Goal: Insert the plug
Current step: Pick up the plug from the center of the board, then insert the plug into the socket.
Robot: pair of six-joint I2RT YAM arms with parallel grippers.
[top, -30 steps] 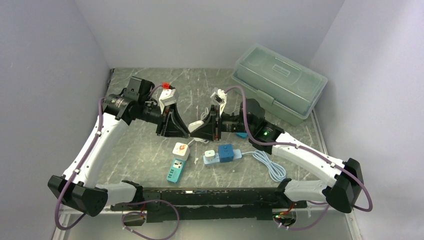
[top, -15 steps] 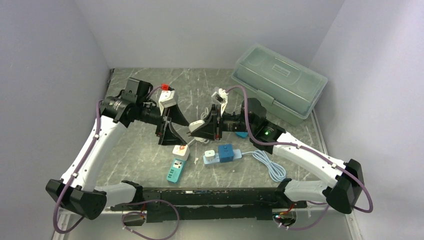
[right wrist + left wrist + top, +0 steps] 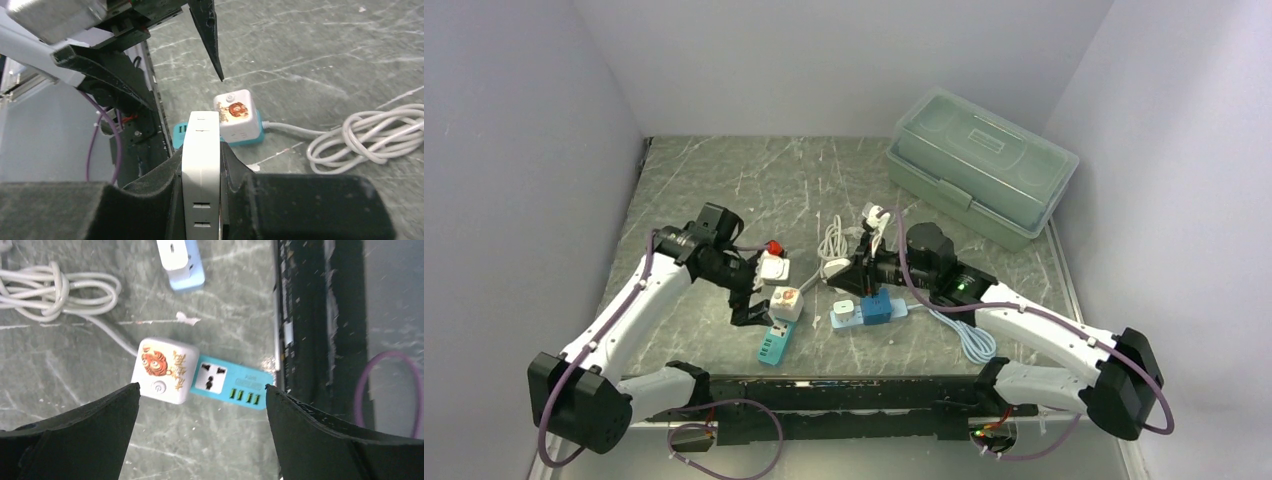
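The right gripper [image 3: 202,167] clamps the white plug [image 3: 200,130]; the left gripper [image 3: 201,388] gapes empty above the cube socket [image 3: 165,371]. Unbraced, that socket beneath could skid when the plug pushes in.

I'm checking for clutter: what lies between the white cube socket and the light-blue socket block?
The left wrist view shows bare table there, apart from one small white fleck, between the white cube socket and the light-blue socket block.

Pale blank walls [image 3: 824,60], scratched grey-green tabletop [image 3: 724,180]
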